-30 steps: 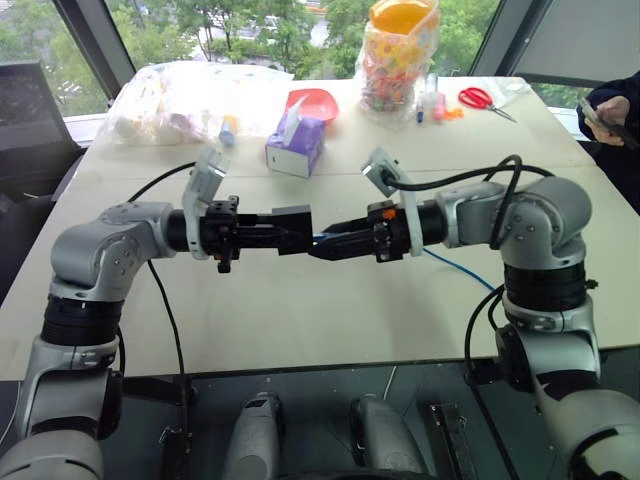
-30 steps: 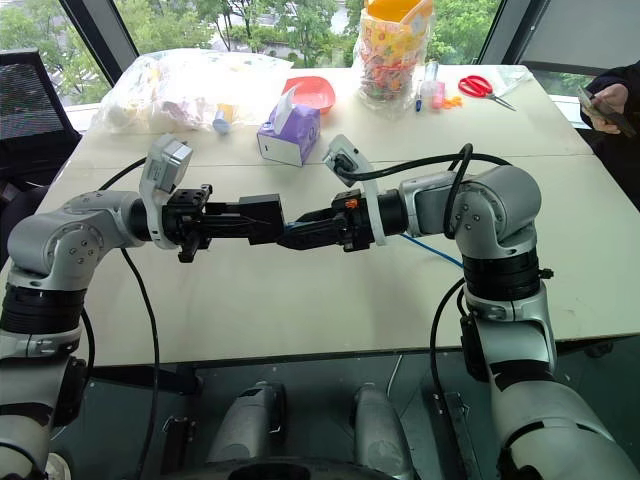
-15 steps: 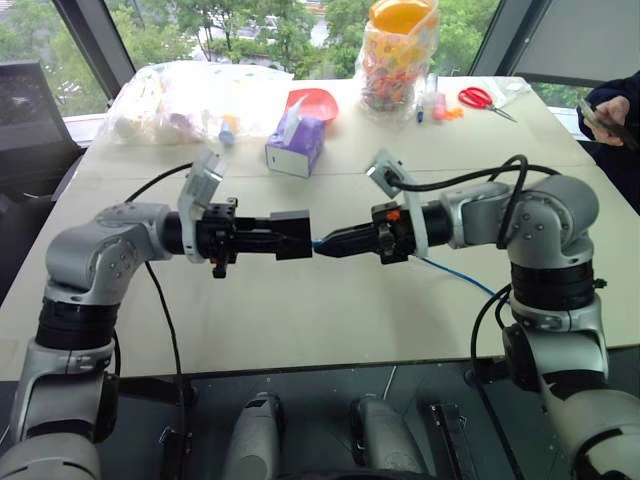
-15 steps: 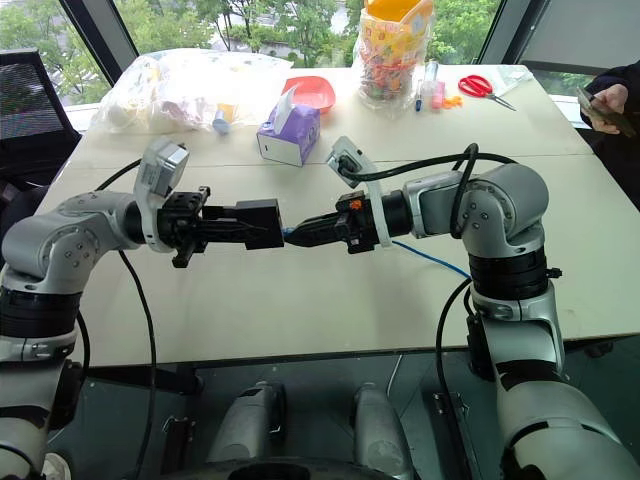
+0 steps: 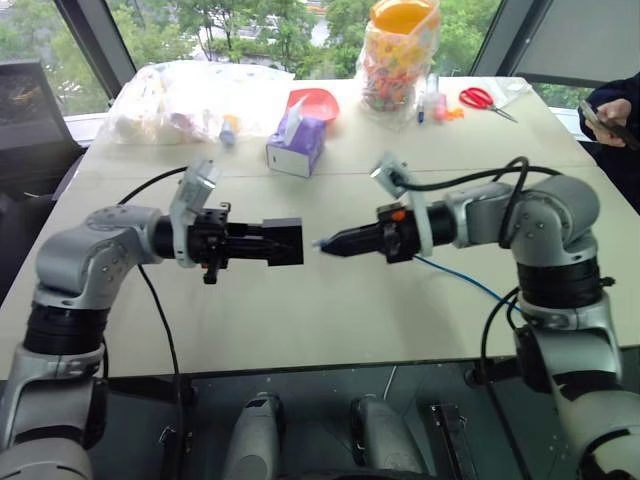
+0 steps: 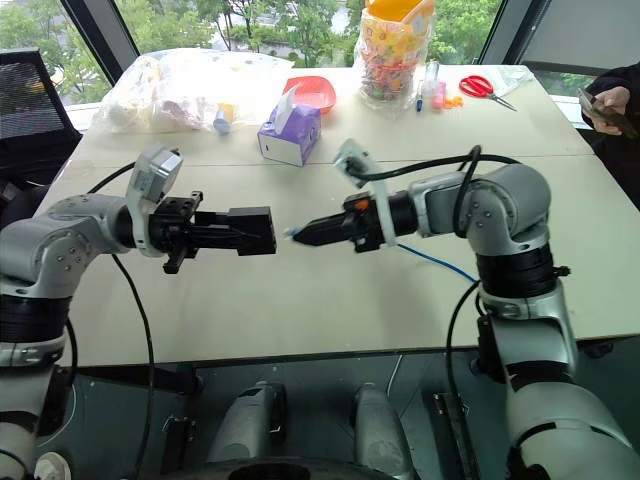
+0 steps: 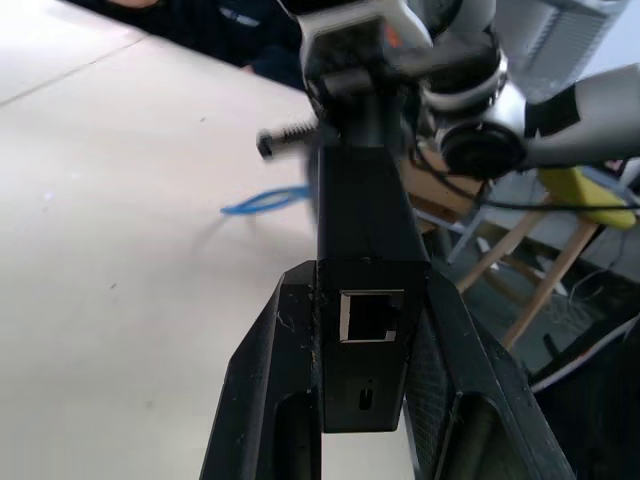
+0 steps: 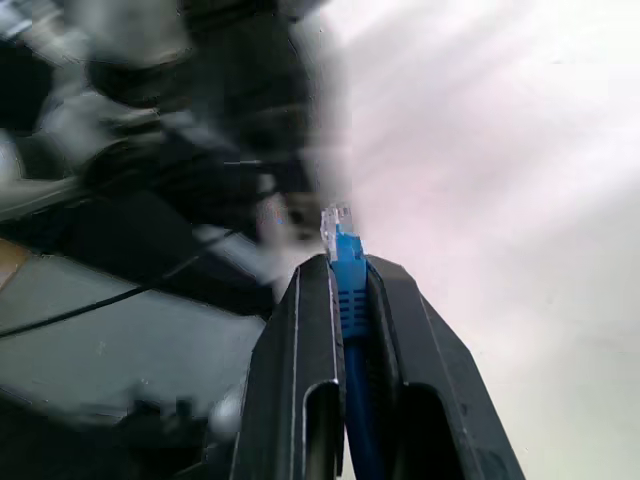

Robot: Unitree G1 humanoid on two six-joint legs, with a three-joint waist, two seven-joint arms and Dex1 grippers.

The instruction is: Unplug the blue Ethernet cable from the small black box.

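My left gripper is shut on the small black box, holding it level above the table; the box's port faces my right gripper and stands empty. My right gripper is shut on the blue Ethernet cable just behind its clear plug. The plug tip hangs free, a short gap to the right of the box. The rest of the blue cable trails over the table under my right arm toward the front edge.
A purple tissue box, a red bowl, a clear bag of items, a jar of colourful pieces and red scissors lie at the table's far side. A person holding a phone sits at the far right.
The right gripper closed on the cable at the box, then pulled away to the right. The plug came out of the box and a gap opened between them.
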